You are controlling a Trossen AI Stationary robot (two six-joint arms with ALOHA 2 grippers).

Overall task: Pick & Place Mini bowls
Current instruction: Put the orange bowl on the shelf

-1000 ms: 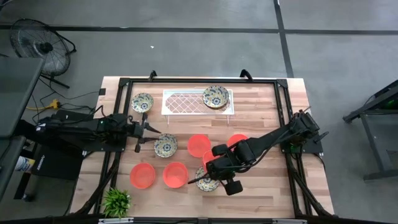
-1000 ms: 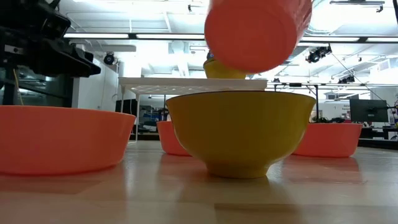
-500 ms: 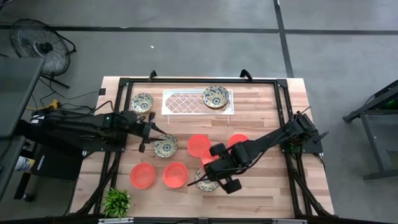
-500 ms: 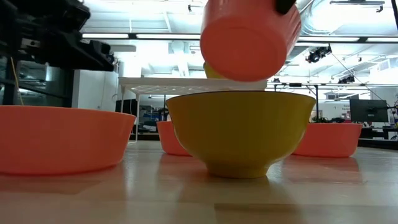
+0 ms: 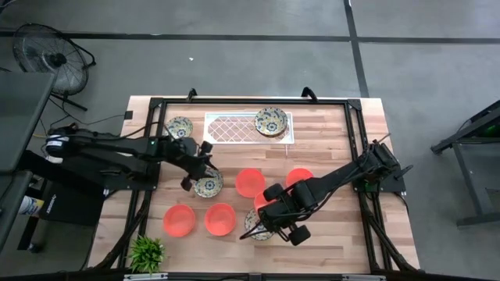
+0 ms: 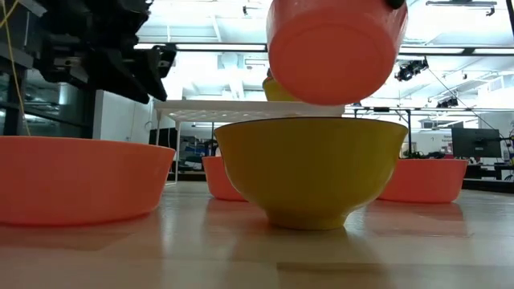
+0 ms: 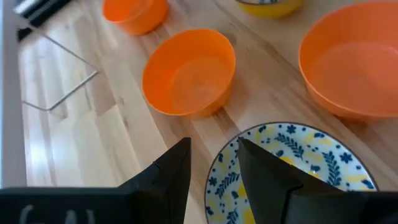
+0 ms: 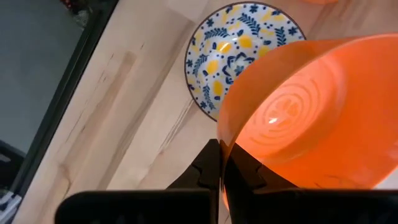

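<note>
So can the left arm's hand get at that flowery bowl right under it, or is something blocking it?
Probably yes. The left hand is open, with its fingers either side of the floral bowl rim, and nothing lies between them. The nearest orange bowl sits apart from it.

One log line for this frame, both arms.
left gripper: open over floral bowl | right gripper: shut on orange bowl, above another floral bowl

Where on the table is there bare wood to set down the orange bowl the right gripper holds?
Bare wood lies right of the white tray, toward the table's right edge, and along the front right. The middle is crowded: the floral bowl lies under the right gripper and its held orange bowl.
</note>
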